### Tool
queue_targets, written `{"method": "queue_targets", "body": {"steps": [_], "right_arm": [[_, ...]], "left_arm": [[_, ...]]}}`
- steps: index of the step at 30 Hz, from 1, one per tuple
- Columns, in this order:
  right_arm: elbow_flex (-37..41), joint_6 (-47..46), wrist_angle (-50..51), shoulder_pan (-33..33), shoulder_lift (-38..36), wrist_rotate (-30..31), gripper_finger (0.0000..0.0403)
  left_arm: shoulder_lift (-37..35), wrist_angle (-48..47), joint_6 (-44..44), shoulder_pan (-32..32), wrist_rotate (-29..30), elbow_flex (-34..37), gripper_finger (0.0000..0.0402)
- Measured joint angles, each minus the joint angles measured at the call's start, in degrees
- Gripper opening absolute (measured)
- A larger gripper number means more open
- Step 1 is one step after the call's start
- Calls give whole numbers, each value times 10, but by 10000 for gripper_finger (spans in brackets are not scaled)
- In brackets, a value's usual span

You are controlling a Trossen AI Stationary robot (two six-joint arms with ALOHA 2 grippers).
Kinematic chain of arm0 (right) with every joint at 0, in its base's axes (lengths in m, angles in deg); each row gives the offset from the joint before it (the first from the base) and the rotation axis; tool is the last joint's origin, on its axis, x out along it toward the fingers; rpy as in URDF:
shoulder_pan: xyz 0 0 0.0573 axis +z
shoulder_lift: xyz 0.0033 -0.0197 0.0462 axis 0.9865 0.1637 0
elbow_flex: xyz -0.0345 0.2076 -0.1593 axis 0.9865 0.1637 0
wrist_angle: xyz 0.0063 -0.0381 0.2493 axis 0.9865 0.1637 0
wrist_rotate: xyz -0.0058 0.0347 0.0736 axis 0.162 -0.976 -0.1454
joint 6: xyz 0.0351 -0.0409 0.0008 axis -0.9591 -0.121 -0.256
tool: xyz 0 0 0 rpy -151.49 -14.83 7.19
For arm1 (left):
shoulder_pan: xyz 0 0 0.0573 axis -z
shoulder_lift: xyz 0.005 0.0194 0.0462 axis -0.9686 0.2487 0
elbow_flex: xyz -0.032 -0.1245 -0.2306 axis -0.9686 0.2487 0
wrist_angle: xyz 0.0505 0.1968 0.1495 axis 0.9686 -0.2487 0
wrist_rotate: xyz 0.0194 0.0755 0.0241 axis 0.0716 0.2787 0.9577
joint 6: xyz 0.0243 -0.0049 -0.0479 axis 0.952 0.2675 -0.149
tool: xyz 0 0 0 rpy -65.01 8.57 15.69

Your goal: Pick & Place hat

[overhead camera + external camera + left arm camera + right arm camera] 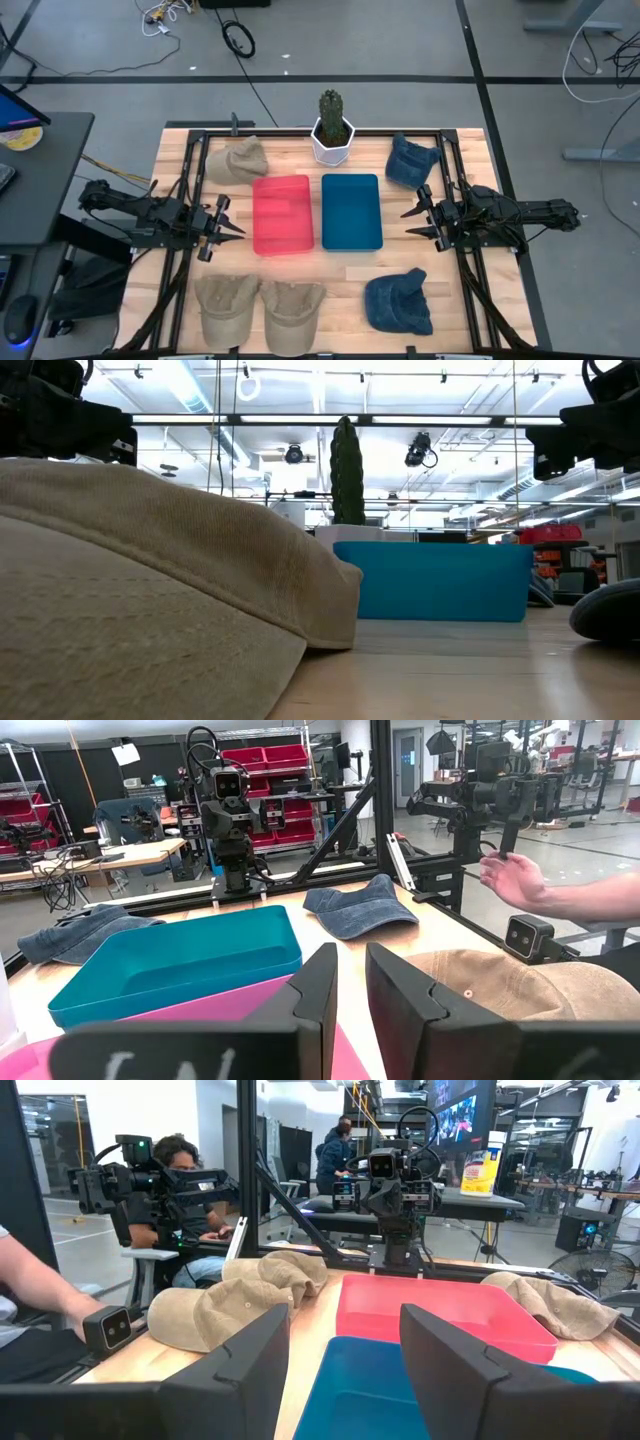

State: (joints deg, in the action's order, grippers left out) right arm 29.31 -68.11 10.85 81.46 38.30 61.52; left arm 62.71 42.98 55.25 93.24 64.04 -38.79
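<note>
two dark arms wait over a wooden tabletop, neither holding anything. the left gripper hovers beside the red bin, its fingers a narrow gap apart; the right gripper hovers beside the blue bin, its fingers spread wide. five hats lie around the bins: a tan hat at the far left, a denim hat at the far right, two tan hats side by side along the near edge with their edges touching, and another denim hat near the right front. a potted cactus stands just behind the bins.

the task names no particular hat or bin, so the first risk is a wrong pairing of hat and tray. soft crowns may fold under the fingers, and a pinch on loose cloth could slip during the lift. among the two touching tan hats, a grab at one could drag its neighbour along or push it off the near edge. a reach for either far hat passes near the cactus and the frame rails, where a brim could snag. a person's hand shows beyond the table's edge in the left wrist view, close enough that a wide swing toward the front would be a hazard.
</note>
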Motion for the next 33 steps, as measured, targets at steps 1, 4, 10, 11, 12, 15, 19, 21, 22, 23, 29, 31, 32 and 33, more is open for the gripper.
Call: {"method": "queue_targets", "body": {"steps": [1, 4, 10, 11, 12, 15, 19, 21, 22, 23, 29, 31, 32, 33], "right_arm": [[0, 0, 0, 0, 0, 0, 194], [0, 4, -9, 0, 0, 0, 194], [0, 56, -67, 0, 0, 0, 194], [0, 54, -79, 0, 0, 0, 194], [0, 50, -88, 0, 0, 0, 194], [0, 49, -138, 0, 0, 0, 194], [0, 79, -256, 0, 0, 0, 194], [0, 107, -323, 0, 0, 0, 194], [0, 110, -354, 0, 0, 0, 194], [0, 109, -380, 0, 0, 0, 194], [0, 69, -461, 1, 0, -1, 194], [0, 50, -503, 1, 0, -5, 194], [0, 57, -536, 1, 0, -5, 194], [0, 69, -573, 1, 0, -5, 194]], "left_arm": [[0, 0, 0, 0, 0, 0, 60], [0, 0, 0, 0, 0, 0, 60], [0, 0, 0, 0, 0, 0, 60], [0, 0, 0, 0, 0, 0, 60], [0, 0, 0, 0, 0, 0, 60], [0, 0, 0, 0, 0, 0, 60], [0, 0, 0, 0, 0, 0, 60], [0, 0, 0, 0, 0, 0, 60], [0, 0, 0, 0, 0, 0, 60], [0, 0, 0, 0, 0, 0, 60], [0, 0, 0, 0, 0, 0, 60], [0, 0, 0, 0, 0, 0, 60], [0, 0, 0, 0, 0, 0, 60], [0, 0, 0, 0, 0, 0, 60]]}}
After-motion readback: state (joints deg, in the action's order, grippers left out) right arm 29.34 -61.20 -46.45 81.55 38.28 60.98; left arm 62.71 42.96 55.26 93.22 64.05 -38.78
